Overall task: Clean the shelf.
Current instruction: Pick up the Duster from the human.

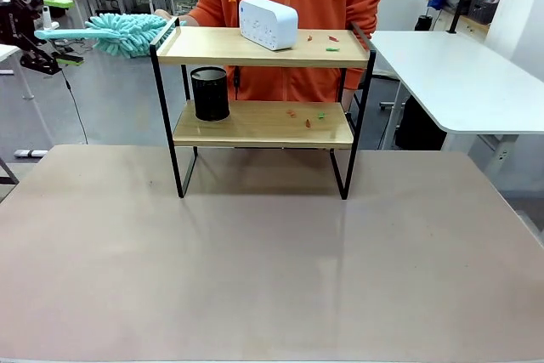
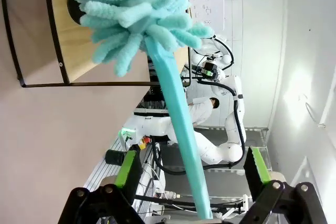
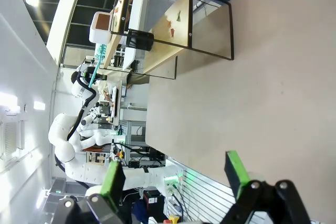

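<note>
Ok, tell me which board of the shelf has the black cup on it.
The lower board: the black cup stands at its left end. The upper board carries a white box instead.

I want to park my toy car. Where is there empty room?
The brown table in front of the shelf is bare. Top board: free left of the white power strip; red and green scraps crowd its right end. Lower board: free between the black mesh cup and more scraps.
</note>
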{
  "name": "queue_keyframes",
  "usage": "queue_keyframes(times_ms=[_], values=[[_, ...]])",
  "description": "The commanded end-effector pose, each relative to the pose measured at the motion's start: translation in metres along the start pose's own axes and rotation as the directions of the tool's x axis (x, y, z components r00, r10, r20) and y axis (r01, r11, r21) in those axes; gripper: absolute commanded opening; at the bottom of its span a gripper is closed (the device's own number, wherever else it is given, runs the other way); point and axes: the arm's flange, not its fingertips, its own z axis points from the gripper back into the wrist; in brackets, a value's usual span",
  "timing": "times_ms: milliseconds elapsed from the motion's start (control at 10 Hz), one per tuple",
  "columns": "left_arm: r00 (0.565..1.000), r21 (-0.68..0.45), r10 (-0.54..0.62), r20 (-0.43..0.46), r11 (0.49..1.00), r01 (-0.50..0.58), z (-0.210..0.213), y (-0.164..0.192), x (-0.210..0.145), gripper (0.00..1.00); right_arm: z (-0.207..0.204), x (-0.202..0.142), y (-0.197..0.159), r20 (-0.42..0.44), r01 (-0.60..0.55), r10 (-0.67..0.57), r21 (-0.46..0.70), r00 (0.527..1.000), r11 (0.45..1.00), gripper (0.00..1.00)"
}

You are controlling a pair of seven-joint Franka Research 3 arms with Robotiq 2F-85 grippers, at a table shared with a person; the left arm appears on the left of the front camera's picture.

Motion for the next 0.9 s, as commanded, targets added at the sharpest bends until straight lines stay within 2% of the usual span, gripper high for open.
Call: queue_keyframes(times_ms=[0, 100, 200, 300, 400, 600, 700, 800], values=[[1.0, 0.003, 0.003, 0.006, 1.0, -0.003, 0.0028, -0.0019, -0.0051, 1.0, -0.0012, 0.0026, 0.0018, 0.013, -0.028, 0.028, 0.017, 1.0, 0.999, 1.0], [1.0, 0.015, -0.004, 0.01, 1.0, 0.004, 0.0021, -0.0014, -0.0057, 0.62, -0.0012, 0.0026, 0.0018, 0.013, -0.028, 0.028, 0.017, 1.0, 0.999, 1.0], [1.0, 0.018, -0.02, 0.004, 1.0, 0.02, 0.001, -0.0012, -0.0069, 0.43, -0.0012, 0.0026, 0.0018, 0.013, -0.028, 0.028, 0.017, 1.0, 0.999, 1.0], [1.0, 0.016, -0.022, 0.002, 1.0, 0.022, 0.0005, -0.0017, -0.0075, 0.05, -0.0012, 0.0026, 0.0018, 0.013, -0.028, 0.028, 0.017, 1.0, 0.999, 1.0], [1.0, 0.019, -0.029, 0.003, 0.999, 0.029, 0.0006, -0.0021, -0.0081, 0.0, -0.0012, 0.0026, 0.0018, 0.013, -0.028, 0.028, 0.017, 1.0, 0.999, 1.0], [0.999, 0.026, -0.036, 0.008, 0.999, 0.035, 0.0002, -0.002, -0.0103, 0.0, -0.0012, 0.0026, 0.0018, 0.013, -0.028, 0.028, 0.017, 1.0, 0.999, 1.0], [0.999, 0.03, -0.037, 0.008, 0.999, 0.037, -0.0003, -0.0018, -0.0115, 0.04, -0.0012, 0.0026, 0.0018, 0.013, -0.028, 0.028, 0.017, 1.0, 0.999, 1.0], [0.999, 0.043, -0.043, 0.014, 0.998, 0.042, -0.0012, -0.0013, -0.0128, 0.0, -0.0012, 0.0026, 0.0018, 0.013, -0.028, 0.028, 0.017, 1.0, 0.999, 1.0]])
